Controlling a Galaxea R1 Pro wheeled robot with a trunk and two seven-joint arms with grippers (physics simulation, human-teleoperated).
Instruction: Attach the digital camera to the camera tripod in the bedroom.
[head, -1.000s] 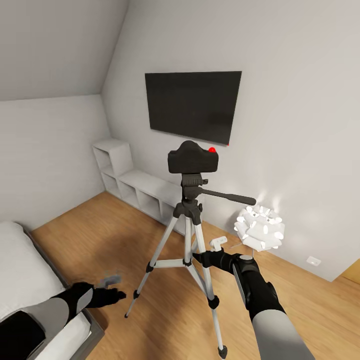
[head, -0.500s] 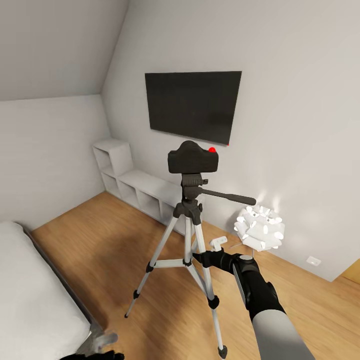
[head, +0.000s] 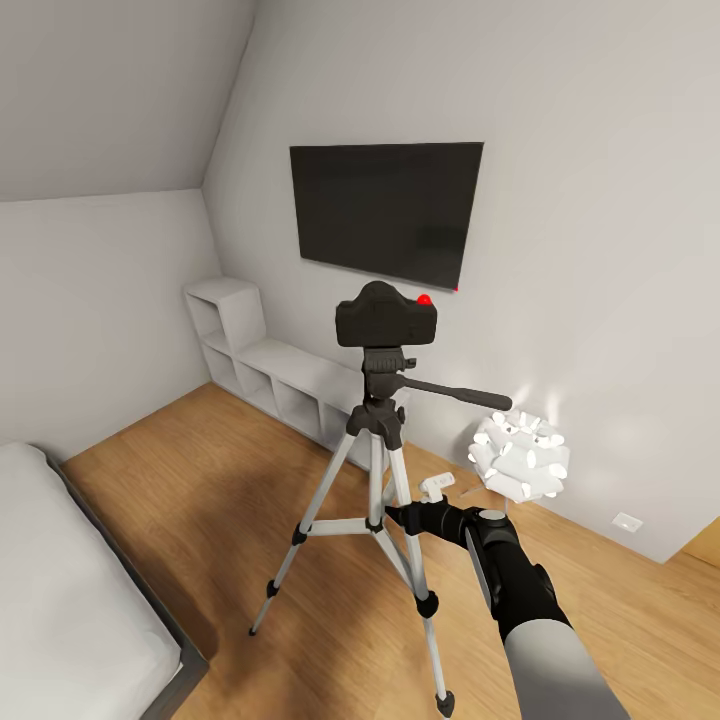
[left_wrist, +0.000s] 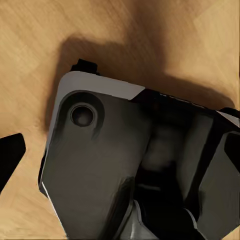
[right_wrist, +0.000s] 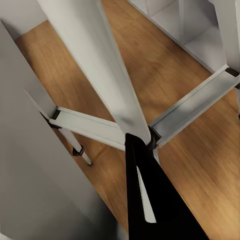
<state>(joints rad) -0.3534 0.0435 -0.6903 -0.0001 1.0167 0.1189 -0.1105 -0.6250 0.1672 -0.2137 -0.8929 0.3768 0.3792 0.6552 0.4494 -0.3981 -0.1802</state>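
**Camera seated on tripod head, right claw low among the legs**

Digital camera (head: 385, 317), black with a red dot on its top, sits upright on the black head of the camera tripod (head: 375, 470), which stands with its three silver legs spread on the light wood floor (head: 220, 500) of the bedroom. The tripod's long pan handle sticks out toward the white ball lamp (head: 520, 456) by the wall. Behind the camera hangs a large flat black screen (head: 385, 210); below it, a low white shelf unit (head: 262, 372) runs along the wall. A corner of the grey-framed bed (head: 70, 590) with its white mattress lies at the near left.

The right arm reaches forward, its right claw (head: 432, 500) just beside the tripod's centre brace and near leg. In the right wrist view a silver leg (right_wrist: 100, 75) and the cross braces (right_wrist: 192, 105) run close past a dark fingertip (right_wrist: 150, 200); whether the fingers are apart or together I cannot tell.

The left wrist view looks down on grey and black robot body parts (left_wrist: 110, 165) over the wood floor, with one dark finger edge (left_wrist: 10, 155) at the side; the left claw's state cannot be told either.
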